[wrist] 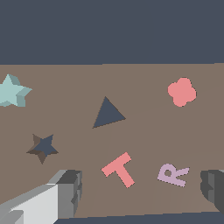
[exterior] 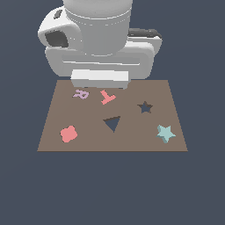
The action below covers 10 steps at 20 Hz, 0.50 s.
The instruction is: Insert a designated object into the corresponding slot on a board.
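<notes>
Your teal star block is sitting flat on the brown board, near the corner at the exterior view's right & close to the near edge. Nothing is touching it or leaning on it. Its target, the dark star slot, is lying a bit further back on the same side of the board, apart from the star w/ bare board between them, so nothing is blocking that stretch.

Moving out: the dark triangular cutout is sitting around mid-board, toward the exterior view's left of both star & slot. The pink flower-like piece is resting well apart on the far opposite side, near the front edge. The pink T & a pale lilac R are lying side by side near the back edge, not touching each other.

You're seeing the gripper hanging over that back edge, w/ the arm's big white body filling the top of the exterior view. In the wrist view its two fingers are standing wide apart, w/ the T & R showing on the board between them, & they're holding nothing. It's well away from the star, which is at the opposite end of the board from it
</notes>
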{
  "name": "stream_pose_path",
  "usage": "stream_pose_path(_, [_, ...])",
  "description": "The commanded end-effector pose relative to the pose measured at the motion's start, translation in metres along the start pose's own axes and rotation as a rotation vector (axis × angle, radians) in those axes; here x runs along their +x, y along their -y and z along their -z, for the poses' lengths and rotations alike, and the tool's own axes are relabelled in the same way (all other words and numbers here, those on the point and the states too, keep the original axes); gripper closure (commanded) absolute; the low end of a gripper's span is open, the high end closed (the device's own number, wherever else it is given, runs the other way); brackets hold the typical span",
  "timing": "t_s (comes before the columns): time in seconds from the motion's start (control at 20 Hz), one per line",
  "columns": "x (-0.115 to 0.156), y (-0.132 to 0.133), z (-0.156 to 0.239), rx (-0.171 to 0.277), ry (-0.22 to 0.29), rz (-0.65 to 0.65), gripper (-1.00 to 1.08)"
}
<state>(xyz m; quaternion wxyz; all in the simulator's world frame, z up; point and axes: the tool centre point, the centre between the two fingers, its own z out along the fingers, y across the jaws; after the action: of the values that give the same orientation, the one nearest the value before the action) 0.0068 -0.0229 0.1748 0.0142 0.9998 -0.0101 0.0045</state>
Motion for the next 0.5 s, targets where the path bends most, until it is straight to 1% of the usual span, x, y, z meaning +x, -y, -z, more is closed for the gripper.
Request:
stream_pose_path(0.0, [0.0, 0.0, 0.0, 0.0, 0.0, 0.0, -0.92])
stream_pose_path(0.25, [0.004, 0.006, -0.004, 0.001, 0.0, 0.009, -0.92])
stream_pose_path(0.45, [0.011, 0.021, -0.014, 0.004, 0.001, 0.03, -0.92])
